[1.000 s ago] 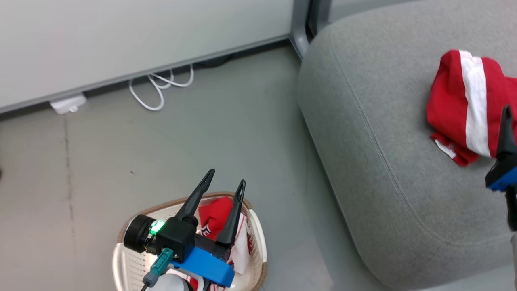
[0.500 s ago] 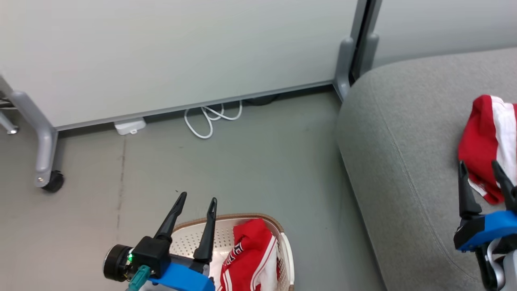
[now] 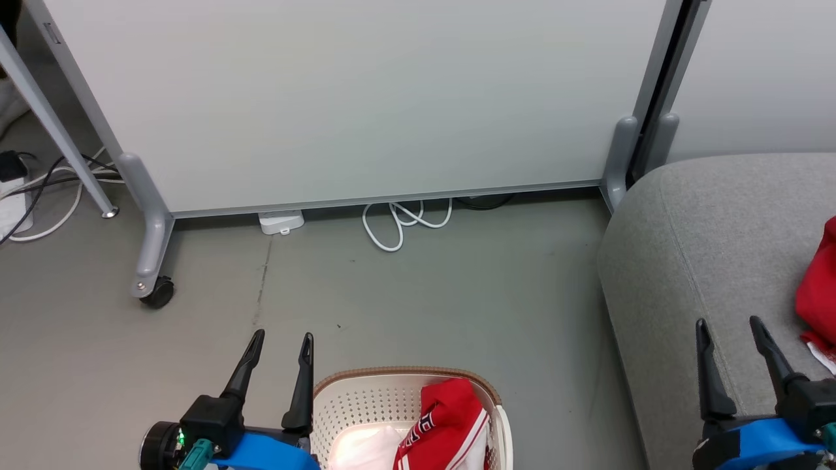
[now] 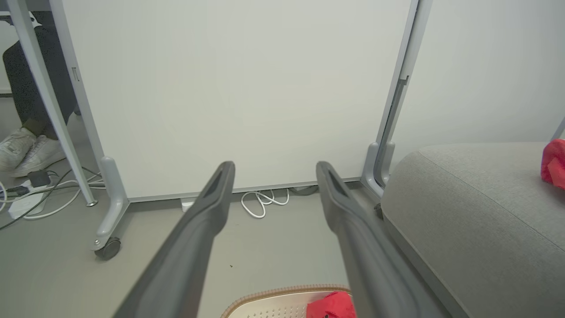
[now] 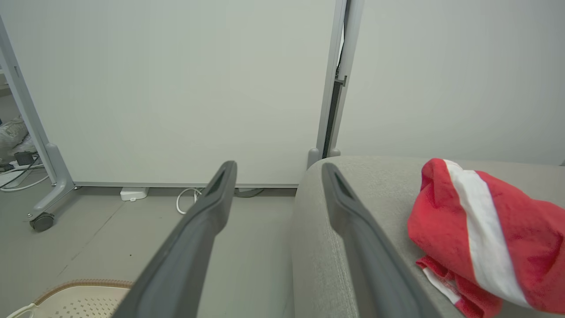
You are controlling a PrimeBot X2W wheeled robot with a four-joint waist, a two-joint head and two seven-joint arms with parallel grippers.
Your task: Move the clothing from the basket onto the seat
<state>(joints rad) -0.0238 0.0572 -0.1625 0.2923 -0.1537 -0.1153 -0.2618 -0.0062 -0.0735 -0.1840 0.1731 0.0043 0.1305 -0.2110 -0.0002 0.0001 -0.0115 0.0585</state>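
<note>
**Both arms pulled back empty, one garment left to fetch**

Head view: the camera has swung since a second ago, so the whole scene sits differently. Relative to the basket (image 3: 405, 373), though, the left gripper (image 3: 283, 337) has come off its top. It now stands just outside the left rim, fingers spread wide with nothing between them. The right gripper (image 3: 727, 321) has drawn clear of the striped garment (image 3: 819, 294) on the seat (image 3: 705, 248) and is equally wide and empty. Inside the basket the lettered garment (image 3: 447, 418) is bunched against the right wall. A pale patch (image 3: 366, 450) beside it may be bare basket floor or cloth; I cannot tell.

Left wrist view: the fingers point at the partition (image 4: 242, 88), with the basket rim and red cloth low at the bottom edge. A straight descent from here would likely strike rim or floor rather than cloth.

Right wrist view: the striped garment lies on the seat, right of the open fingers. When the basket is reached, a shallow pinch could snag its perforated wall and drag or tip it.
</note>
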